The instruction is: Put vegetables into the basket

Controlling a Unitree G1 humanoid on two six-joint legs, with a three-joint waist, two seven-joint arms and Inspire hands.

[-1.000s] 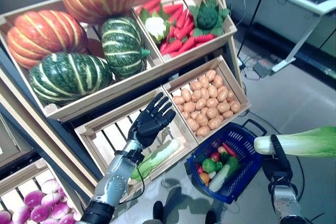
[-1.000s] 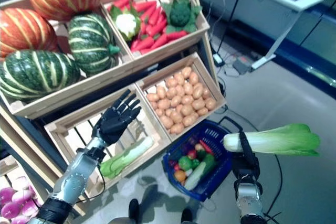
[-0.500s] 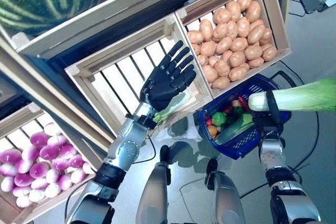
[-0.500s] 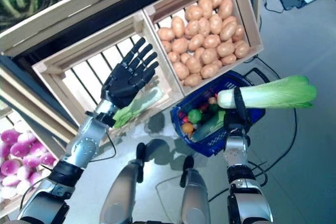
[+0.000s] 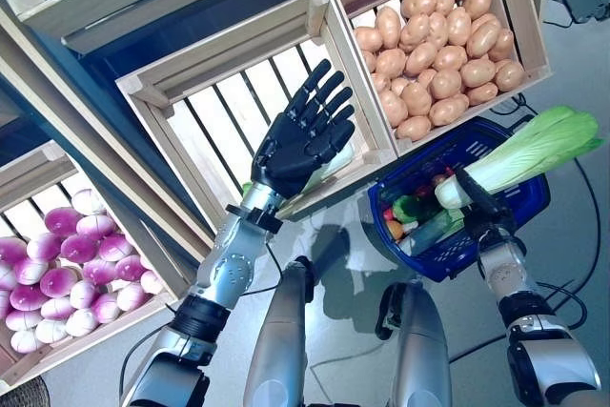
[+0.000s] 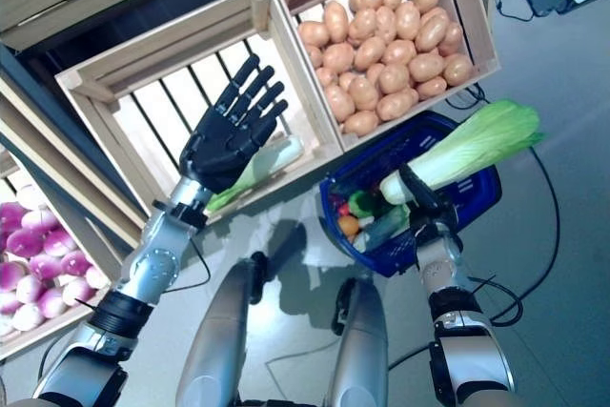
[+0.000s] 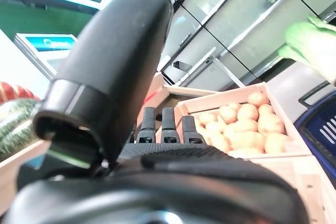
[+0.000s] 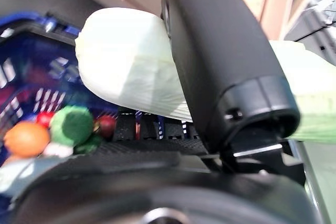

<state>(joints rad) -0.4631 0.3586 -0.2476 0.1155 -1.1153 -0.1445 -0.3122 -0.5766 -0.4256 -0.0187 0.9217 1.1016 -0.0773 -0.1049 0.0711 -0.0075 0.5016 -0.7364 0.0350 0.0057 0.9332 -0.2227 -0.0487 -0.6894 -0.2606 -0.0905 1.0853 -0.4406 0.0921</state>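
My right hand is shut on a bok choy, white stem at the hand and green leaves slanting up to the right, directly above the blue basket. The right wrist view shows the thumb clamped over the pale stem with the basket's vegetables below. The basket sits on the floor and holds several vegetables. My left hand is open, fingers spread, raised over the slatted crate. Another bok choy lies in that crate, mostly hidden behind the hand.
A crate of potatoes sits right of the slatted crate, just behind the basket. A lower crate of purple-white turnips is at the left. Grey floor lies in front of the shelves.
The bok choy in my right hand has tilted, leaves rising and stem dipping toward the basket. The camera has tilted well down. My left hand stays spread over the crate.
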